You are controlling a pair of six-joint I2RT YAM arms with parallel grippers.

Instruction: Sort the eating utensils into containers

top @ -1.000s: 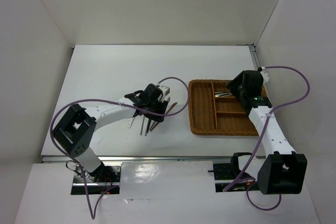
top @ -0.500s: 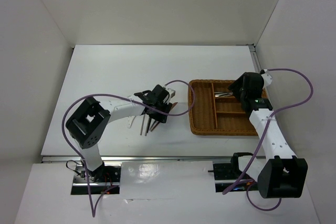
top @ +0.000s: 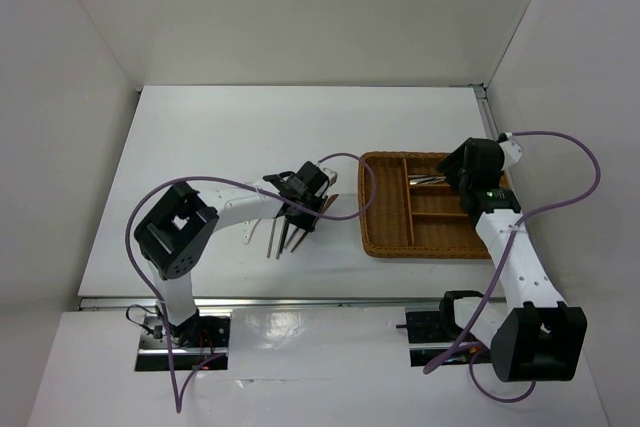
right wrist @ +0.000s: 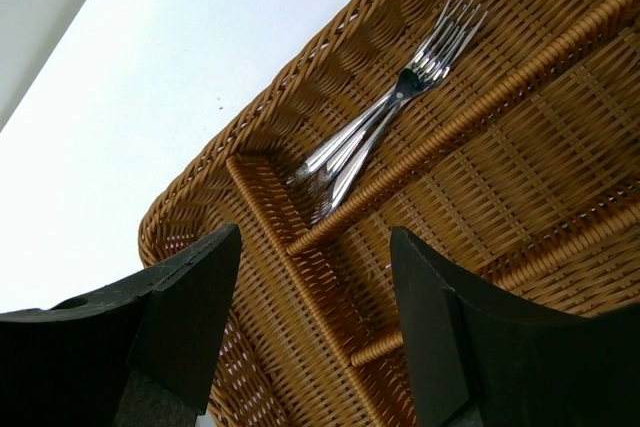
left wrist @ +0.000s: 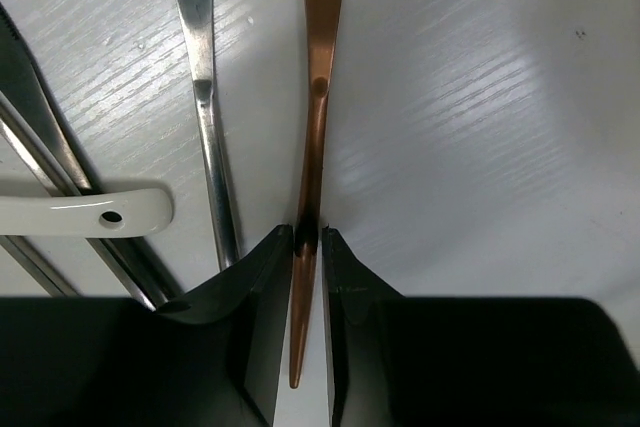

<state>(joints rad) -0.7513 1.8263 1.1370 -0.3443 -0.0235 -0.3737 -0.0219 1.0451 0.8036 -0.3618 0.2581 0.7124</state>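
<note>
— Between the left fingers: reddish-brown stick, clamped near its end, flat on the surface. Risk?
— Thin grip; stick may pivot or slip on lifting. Knife just beside the fingers could drag.
— Versus a second ago?
— Left fingers wider then. Right fingers gape, empty, over the tray.

Brown woven wicker tray, silver forks, copper-brown stick, white spoon handle, white table
</note>
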